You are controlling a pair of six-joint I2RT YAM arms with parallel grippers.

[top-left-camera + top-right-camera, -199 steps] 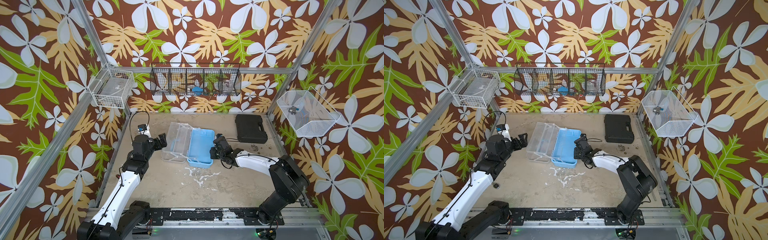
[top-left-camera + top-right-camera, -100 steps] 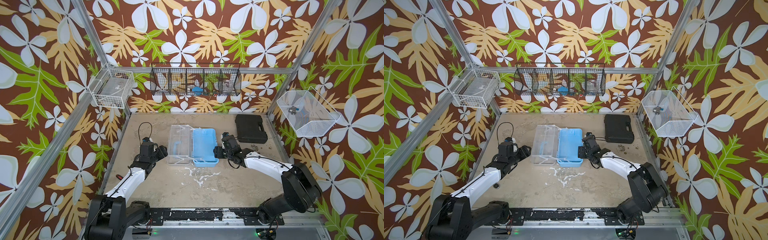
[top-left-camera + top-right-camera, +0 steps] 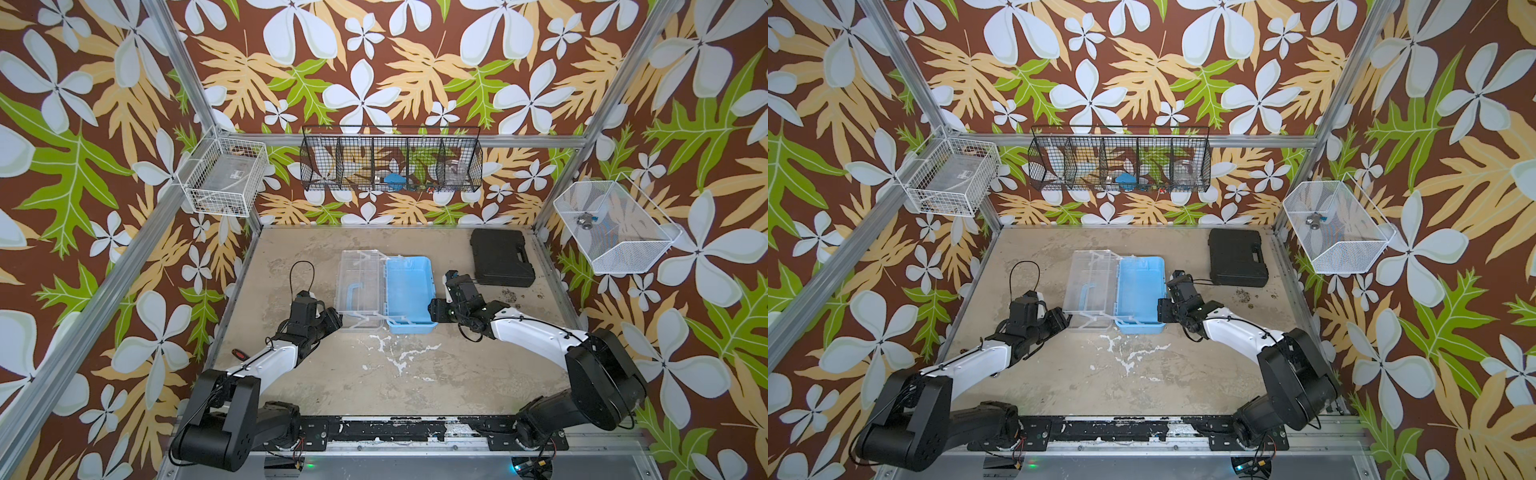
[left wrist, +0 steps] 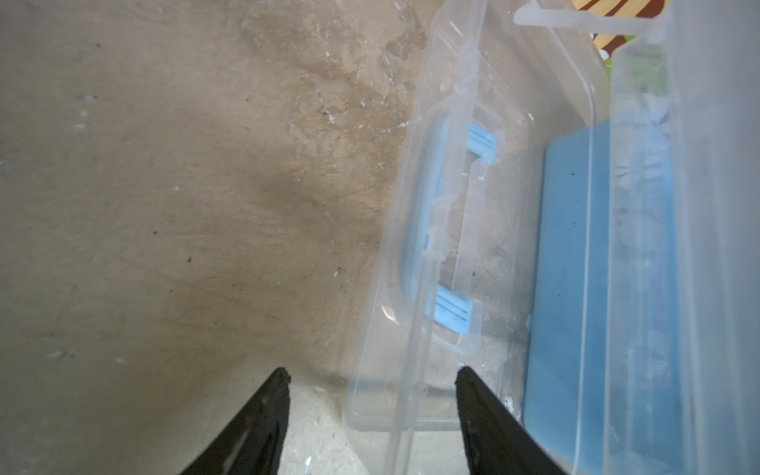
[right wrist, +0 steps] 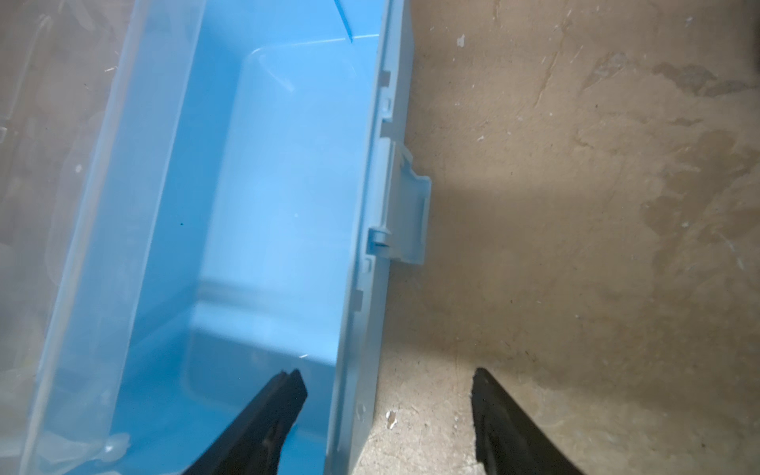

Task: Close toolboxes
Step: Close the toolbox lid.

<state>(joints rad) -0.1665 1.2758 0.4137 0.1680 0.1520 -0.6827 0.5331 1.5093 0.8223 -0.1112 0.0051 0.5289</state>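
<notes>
toolbox (image 3: 409, 291) open, black case (image 3: 500, 257) beyond, screwdriver (image 3: 239, 354) perhaps

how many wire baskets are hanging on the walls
3: a white wire basket at the left post, a long black basket on the back wall, a white mesh basket on the right wall. None seem hidden.

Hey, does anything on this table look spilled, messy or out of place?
Mostly tidy. White flaky smears streak the table just on the near side of the open toolbox, like chipped paint or a dried spill, and dark crumbs lie scattered beside the black case. Nothing looks broken.
</notes>
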